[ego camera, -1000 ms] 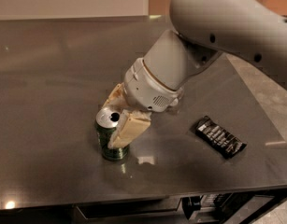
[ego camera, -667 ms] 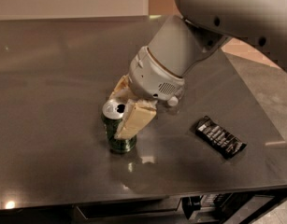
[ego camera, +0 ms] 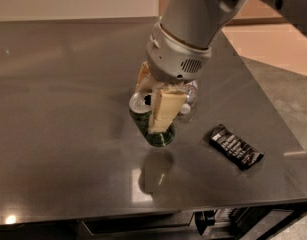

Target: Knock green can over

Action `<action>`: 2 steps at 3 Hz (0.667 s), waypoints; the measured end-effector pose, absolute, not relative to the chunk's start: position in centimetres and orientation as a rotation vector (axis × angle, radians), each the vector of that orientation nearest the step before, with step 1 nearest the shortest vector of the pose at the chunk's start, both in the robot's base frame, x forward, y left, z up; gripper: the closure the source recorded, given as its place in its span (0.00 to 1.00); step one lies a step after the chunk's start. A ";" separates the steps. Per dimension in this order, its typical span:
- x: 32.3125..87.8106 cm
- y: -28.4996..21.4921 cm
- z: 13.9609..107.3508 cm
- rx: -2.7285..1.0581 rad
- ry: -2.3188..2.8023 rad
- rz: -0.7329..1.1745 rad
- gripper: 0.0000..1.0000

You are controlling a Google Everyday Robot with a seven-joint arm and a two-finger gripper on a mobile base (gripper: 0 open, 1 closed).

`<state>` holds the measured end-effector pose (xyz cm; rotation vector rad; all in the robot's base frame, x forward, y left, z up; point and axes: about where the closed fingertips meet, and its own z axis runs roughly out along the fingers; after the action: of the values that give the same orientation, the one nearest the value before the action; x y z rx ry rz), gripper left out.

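Note:
The green can (ego camera: 158, 134) is near the middle of the dark table (ego camera: 58, 109). It is tilted, with its silver top (ego camera: 141, 103) leaning left. My gripper (ego camera: 150, 111) reaches down from the upper right and its jaws stand on either side of the can. One pale finger (ego camera: 163, 111) lies across the can's front, the other (ego camera: 142, 76) is behind it. The gripper looks shut on the can. The can's base is off the table.
A clear bottle with a white cap (ego camera: 189, 98) sits just behind the gripper, mostly hidden. A black snack wrapper (ego camera: 236, 146) lies on the table to the right. The table's front edge is near the bottom, and its right edge slants past the wrapper.
The gripper and the can have moved together to the right and away from the front edge. The can now tilts more. The wrapper has not moved.

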<state>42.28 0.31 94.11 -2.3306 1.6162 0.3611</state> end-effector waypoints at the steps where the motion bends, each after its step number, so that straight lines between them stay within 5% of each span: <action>1: 42.3 -0.7 94.4 -2.441 1.616 0.193 1.00; 2: 42.2 -0.8 93.2 -2.540 1.602 0.070 1.00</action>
<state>42.23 -0.76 93.22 -2.5402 1.6022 0.0703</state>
